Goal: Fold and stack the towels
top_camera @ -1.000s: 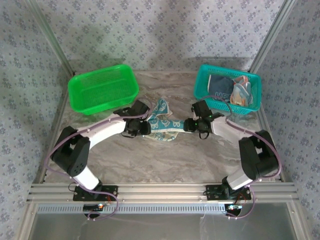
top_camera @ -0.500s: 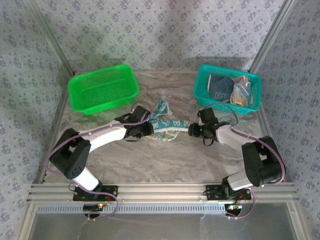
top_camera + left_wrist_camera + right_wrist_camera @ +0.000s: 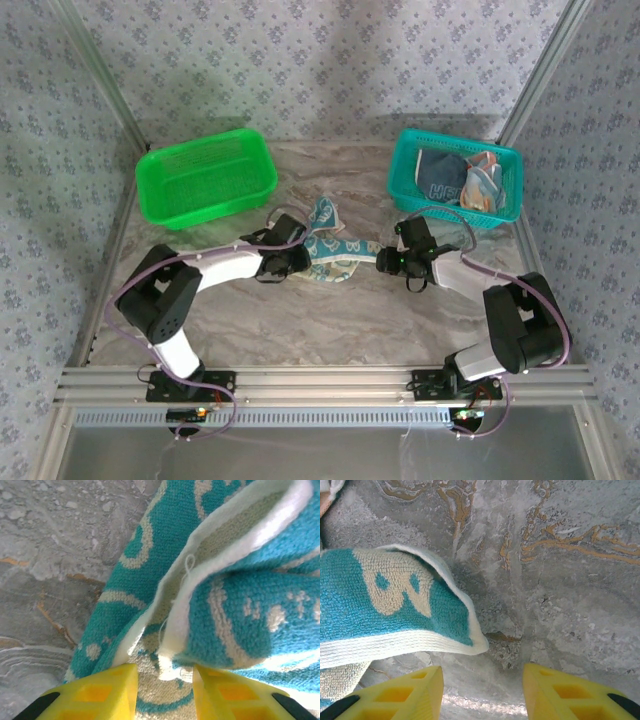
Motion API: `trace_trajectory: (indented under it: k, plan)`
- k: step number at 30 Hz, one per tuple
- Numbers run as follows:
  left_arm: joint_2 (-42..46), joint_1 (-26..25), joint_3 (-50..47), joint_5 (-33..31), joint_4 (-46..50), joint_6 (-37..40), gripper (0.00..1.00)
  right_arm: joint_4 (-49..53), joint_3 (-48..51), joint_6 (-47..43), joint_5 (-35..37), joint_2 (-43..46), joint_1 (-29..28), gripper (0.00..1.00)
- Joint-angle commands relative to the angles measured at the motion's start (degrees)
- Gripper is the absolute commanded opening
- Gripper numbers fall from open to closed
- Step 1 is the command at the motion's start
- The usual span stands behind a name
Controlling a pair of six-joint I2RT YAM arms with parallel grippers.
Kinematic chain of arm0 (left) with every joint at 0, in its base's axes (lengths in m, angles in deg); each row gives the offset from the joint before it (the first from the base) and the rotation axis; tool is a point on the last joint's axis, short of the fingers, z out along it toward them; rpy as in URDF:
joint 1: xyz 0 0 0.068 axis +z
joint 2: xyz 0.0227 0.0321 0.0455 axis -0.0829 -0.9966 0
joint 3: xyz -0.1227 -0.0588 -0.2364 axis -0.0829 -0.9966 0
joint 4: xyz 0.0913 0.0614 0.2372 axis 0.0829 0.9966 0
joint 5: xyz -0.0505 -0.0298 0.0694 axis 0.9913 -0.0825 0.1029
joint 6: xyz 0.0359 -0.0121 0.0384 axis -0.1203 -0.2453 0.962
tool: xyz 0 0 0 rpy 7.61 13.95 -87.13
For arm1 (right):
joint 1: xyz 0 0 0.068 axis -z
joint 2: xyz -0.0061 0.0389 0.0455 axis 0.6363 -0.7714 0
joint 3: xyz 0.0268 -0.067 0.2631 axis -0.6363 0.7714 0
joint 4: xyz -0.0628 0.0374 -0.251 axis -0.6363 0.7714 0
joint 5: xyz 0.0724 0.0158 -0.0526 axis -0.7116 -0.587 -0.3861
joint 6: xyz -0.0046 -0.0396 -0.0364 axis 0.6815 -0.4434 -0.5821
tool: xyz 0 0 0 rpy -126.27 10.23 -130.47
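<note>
A teal towel (image 3: 330, 250) with white figures lies crumpled on the marble table between my two grippers. My left gripper (image 3: 296, 262) is at the towel's left edge; its yellow fingers (image 3: 95, 692) stand open, with the towel's white hem (image 3: 172, 630) and folds just ahead, between them. My right gripper (image 3: 383, 262) is open just right of the towel; the white-edged corner (image 3: 475, 642) lies ahead of its left finger (image 3: 405, 692), over bare marble. More towels (image 3: 455, 180), dark slate-blue and peach with white and light blue, are piled in the teal basket (image 3: 403, 170).
A green mesh basket (image 3: 205, 178) stands at the back left, with nothing in it. Aluminium frame posts and patterned walls close the table's sides and back. Bare marble (image 3: 330, 320) lies between the towel and the arms' bases.
The right gripper has drawn back rightward off the towel and lowered. The left gripper has slid slightly right along the towel's left edge, its arm folding in. The towel's lie is hardly altered.
</note>
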Motion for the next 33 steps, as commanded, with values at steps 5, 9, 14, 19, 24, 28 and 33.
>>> trace_trajectory:
  k: [5, 9, 14, 19, 24, 28, 33]
  plan:
    - [-2.58, -0.84, 1.61, 0.68, -2.81, -1.10, 0.32, -0.17, 0.55, 0.46, -0.50, 0.92, 0.09, 0.47]
    - [-3.26, -1.10, 1.96, 0.47, -2.94, -1.20, 0.25, -0.25, 0.73, 0.54, -0.39, 0.91, 0.05, 0.47]
    - [-2.20, -1.19, 2.08, -1.15, -1.27, -1.03, 0.11, -0.18, 0.63, 0.54, -0.42, 0.89, -0.05, 0.47]
    - [1.43, -1.52, 2.01, -4.12, 2.04, -0.25, 0.00, -0.91, 0.79, 1.22, -1.30, 0.85, 0.00, 0.44]
    - [4.22, -1.64, 1.66, -5.05, 4.24, 0.54, 0.00, -3.73, 1.68, 3.54, -3.94, -0.02, 1.39, 0.43]
    - [5.09, -1.95, 1.38, -5.03, 4.96, 0.76, 0.00, -6.53, 1.95, 5.43, -6.70, -1.44, 2.61, 0.39]
    - [5.08, -2.17, 1.55, -4.84, 4.88, 0.91, 0.00, -8.53, 1.69, 6.57, -8.23, -3.64, 3.20, 0.39]
